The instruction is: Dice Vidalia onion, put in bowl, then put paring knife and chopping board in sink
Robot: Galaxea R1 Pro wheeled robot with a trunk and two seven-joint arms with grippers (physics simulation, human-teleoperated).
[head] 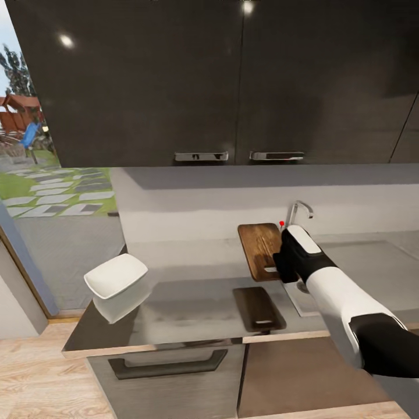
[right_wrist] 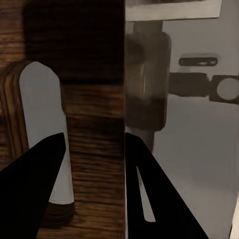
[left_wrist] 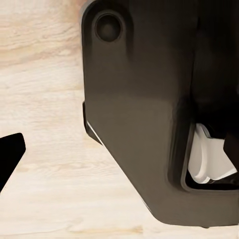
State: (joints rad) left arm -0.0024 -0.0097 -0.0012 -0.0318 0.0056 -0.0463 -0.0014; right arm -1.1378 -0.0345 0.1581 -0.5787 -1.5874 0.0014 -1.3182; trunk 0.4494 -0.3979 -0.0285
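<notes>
Straddling the edge of the chopping board (right_wrist: 89,114), the right gripper (right_wrist: 94,164) is seen with jaws closed on it. The board is lifted off the countertop (head: 192,302), just beside the sink (head: 302,302). Keeping a firm pinch near the handle slot is advised. The knife and onion cannot be made out; the left gripper's state cannot be told.
</notes>
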